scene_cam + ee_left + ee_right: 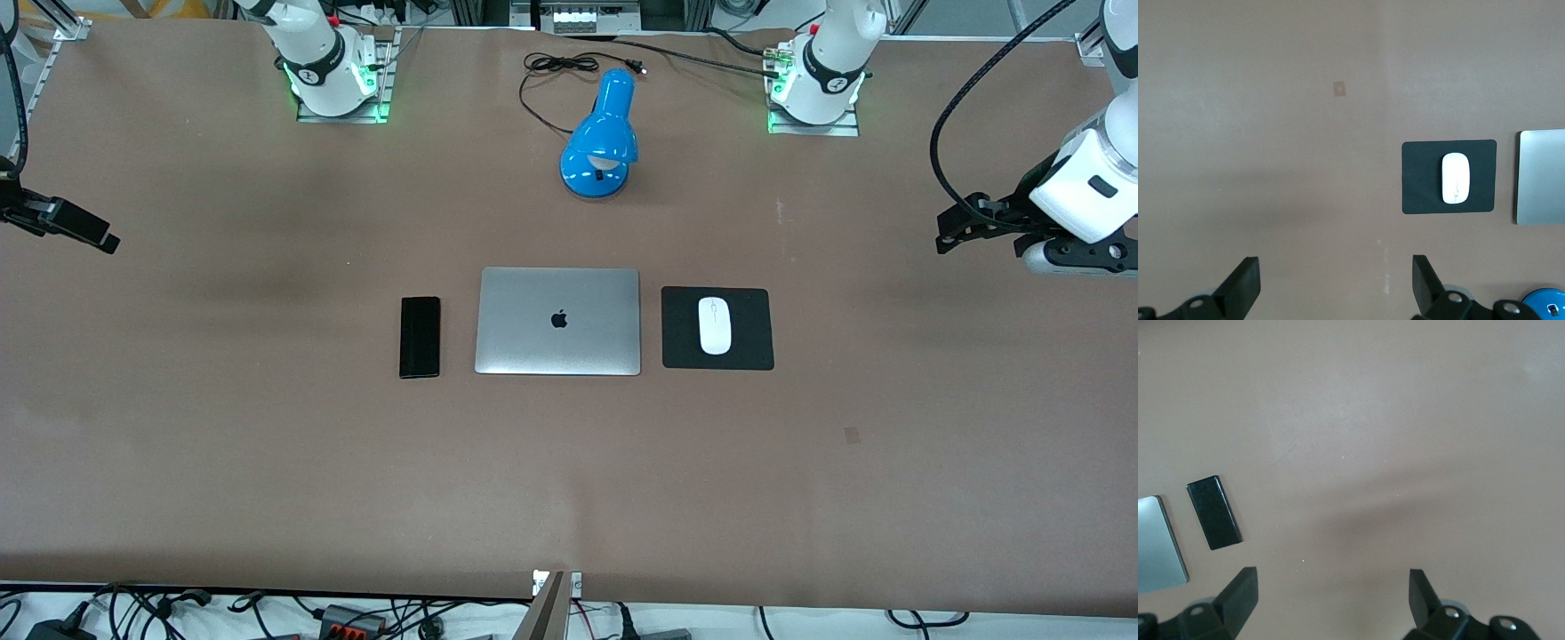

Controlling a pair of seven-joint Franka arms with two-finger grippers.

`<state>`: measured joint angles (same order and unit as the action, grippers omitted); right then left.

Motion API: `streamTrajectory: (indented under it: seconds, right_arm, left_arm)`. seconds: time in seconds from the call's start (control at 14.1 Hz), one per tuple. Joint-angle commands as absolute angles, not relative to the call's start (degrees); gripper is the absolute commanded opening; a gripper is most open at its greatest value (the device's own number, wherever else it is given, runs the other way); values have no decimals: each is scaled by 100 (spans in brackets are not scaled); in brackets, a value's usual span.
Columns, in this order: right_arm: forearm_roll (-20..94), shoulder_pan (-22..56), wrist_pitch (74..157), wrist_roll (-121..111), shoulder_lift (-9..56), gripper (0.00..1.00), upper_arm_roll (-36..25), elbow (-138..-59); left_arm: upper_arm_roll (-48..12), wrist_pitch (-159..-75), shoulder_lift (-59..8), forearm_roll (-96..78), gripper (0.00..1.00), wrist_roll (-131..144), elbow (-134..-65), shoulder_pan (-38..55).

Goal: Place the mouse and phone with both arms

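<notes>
The white mouse [714,325] lies on a square black pad [680,347] beside the closed silver laptop [558,321], toward the left arm's end. The black phone [420,337] lies flat on the table beside the laptop, toward the right arm's end. My left gripper [956,227] hangs open and empty over bare table at the left arm's end; its wrist view shows the mouse [1455,177] well away from the gripper [1335,267]. My right gripper [89,229] hangs open and empty over bare table at the right arm's end; its wrist view shows the phone [1214,512] away from the gripper [1331,579].
A blue desk lamp [602,138] with a black cord stands farther from the front camera than the laptop, between the two arm bases. Brown table surface [569,480] stretches wide nearer to the front camera. Cables lie along the near table edge.
</notes>
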<state>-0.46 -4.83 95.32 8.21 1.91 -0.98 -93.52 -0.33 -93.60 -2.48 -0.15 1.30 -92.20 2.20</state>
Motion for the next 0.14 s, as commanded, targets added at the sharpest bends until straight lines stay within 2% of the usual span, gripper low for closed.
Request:
streamTrajectory:
  seconds: [0.0,0.07]
  right_arm:
    - [-26,-510,9422,861,237,100,-62,-9229]
    - [-18,-510,9413,800,237,100,-62,-9229]
  left_arm:
    - [9,-9334,-79,-79,100,202,-9352,264]
    - [9,-9299,-79,-79,100,202,-9352,255]
